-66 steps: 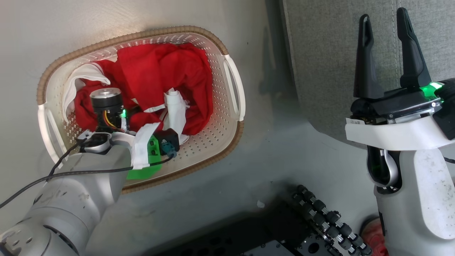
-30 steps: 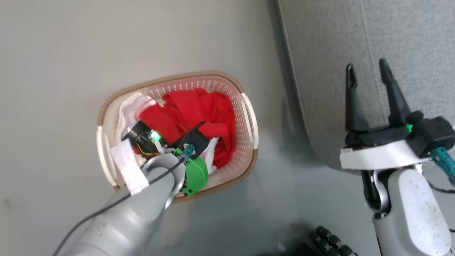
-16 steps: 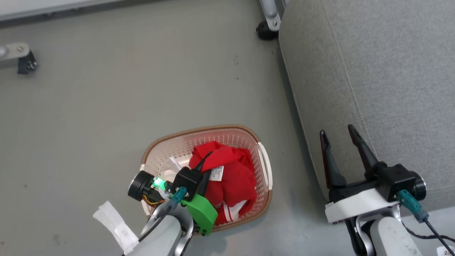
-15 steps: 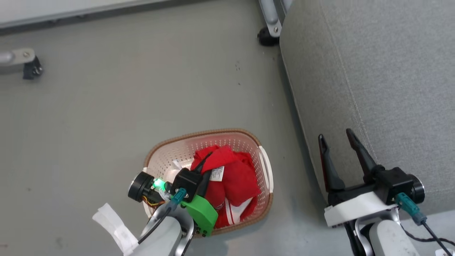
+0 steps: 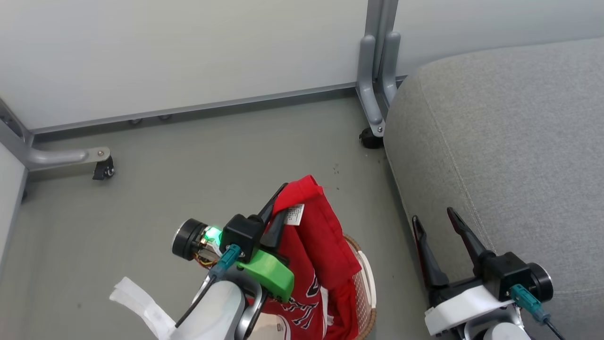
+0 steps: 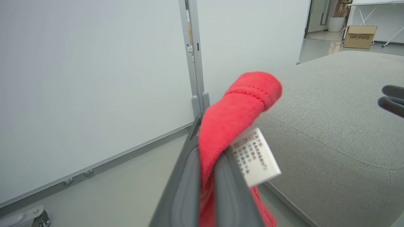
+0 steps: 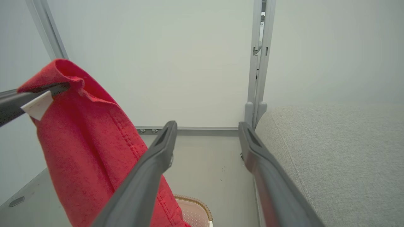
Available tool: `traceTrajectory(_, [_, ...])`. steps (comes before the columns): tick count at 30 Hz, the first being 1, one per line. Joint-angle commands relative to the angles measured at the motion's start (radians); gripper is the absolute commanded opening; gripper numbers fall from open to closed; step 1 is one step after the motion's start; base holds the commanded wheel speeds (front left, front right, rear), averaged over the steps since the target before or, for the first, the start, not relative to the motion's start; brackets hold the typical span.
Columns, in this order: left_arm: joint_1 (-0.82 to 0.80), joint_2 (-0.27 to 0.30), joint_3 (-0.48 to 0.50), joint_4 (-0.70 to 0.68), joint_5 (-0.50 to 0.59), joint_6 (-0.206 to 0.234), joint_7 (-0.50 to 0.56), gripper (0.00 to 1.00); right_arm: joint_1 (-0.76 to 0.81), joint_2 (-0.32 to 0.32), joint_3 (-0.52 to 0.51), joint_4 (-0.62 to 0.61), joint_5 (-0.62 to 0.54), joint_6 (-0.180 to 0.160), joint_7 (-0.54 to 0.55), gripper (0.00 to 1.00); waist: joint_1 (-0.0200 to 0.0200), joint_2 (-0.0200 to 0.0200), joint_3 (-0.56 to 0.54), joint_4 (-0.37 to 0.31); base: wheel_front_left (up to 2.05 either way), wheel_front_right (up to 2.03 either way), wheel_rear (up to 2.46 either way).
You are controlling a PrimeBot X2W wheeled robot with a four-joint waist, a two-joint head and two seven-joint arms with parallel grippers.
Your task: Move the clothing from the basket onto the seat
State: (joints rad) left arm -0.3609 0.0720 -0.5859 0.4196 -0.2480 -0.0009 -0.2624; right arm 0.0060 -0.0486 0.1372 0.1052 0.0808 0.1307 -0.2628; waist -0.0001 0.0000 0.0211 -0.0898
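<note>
**Red garment hangs from the left end effector above the basket**

Nearest the robot, the basket (image 5: 372, 289) stands on the grey floor (image 5: 188, 160) at the bottom of the head view. Most of it is hidden by the left arm and the hanging cloth, so just its brown-rimmed right end and one white handle can be seen.

Above it, the left end effector (image 5: 282, 200) is clamped tight on a folded edge of the clothing (image 5: 325, 241), right beside a white care label (image 5: 295, 215). The red fabric drapes down from the fingers over the basket, with dark lettering (image 5: 302, 307) on its lower part. Whether its bottom end is in the basket cannot be told.

To the right, the right end effector (image 5: 432, 215) has its jaws spread wide and holds nothing. Its fingers point up the head view against the near edge of the seat (image 5: 509, 141). The big grey cushion lies to the right of the basket, apart from the garment.

Farther back, a grey metal post (image 5: 377, 71) with a castor stands at the seat's far corner. A second castor foot (image 5: 101, 167) is on the left, in front of pale wall panels (image 5: 188, 56). The left wrist view shows a cardboard box (image 6: 359, 36) far off beyond the seat.
</note>
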Motion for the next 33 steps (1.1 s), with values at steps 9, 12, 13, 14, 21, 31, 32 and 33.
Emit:
traceTrajectory(9, [-0.063,-0.020,0.014,-0.040,-0.041,-0.030,-0.004,0.00,0.029,-0.009,0.050,-0.005,0.005,0.000,-0.003,1.00,0.0001,0.0000,-0.053,-0.002,0.00,0.00,0.00])
traceTrajectory(12, [-0.080,-0.021,0.009,-0.048,-0.064,-0.031,-0.004,0.00,0.028,-0.012,0.066,-0.007,0.006,0.000,-0.003,1.00,0.0001,0.0000,-0.048,-0.003,0.00,0.00,0.00])
traceTrajectory(13, [-0.088,-0.021,0.004,-0.055,-0.080,-0.029,-0.004,0.00,0.026,-0.014,0.077,-0.003,0.006,0.000,-0.003,1.00,0.0001,0.0000,-0.045,-0.003,0.00,0.00,0.00])
traceTrajectory(14, [-0.094,-0.021,-0.005,-0.059,-0.090,-0.026,-0.004,0.00,0.024,-0.015,0.092,0.002,0.008,0.000,-0.003,1.00,0.0001,0.0000,-0.043,-0.003,0.00,0.00,0.00])
traceTrajectory(21, [-0.156,-0.021,-0.085,-0.092,-0.158,0.008,-0.004,0.00,-0.034,-0.016,0.209,0.040,0.057,0.000,-0.003,1.00,0.0001,0.0000,-0.030,-0.003,0.00,0.00,0.00])
traceTrajectory(31, [-0.275,-0.021,-0.211,-0.180,-0.276,0.065,0.053,0.00,-0.150,-0.007,0.258,0.113,0.072,0.000,-0.003,1.00,0.0001,0.0000,-0.018,0.013,0.00,0.00,0.00])
traceTrajectory(32, [-0.284,-0.021,-0.221,-0.187,-0.283,0.070,0.058,0.00,-0.156,-0.007,0.255,0.119,0.070,0.000,-0.003,1.00,0.0001,0.0000,-0.018,0.015,0.00,0.00,0.00])
traceTrajectory(33, [-0.294,-0.021,-0.232,-0.197,-0.287,0.077,0.064,0.00,-0.158,-0.007,0.249,0.129,0.069,0.000,-0.003,1.00,0.0001,0.0000,-0.018,0.016,0.00,0.00,0.00])
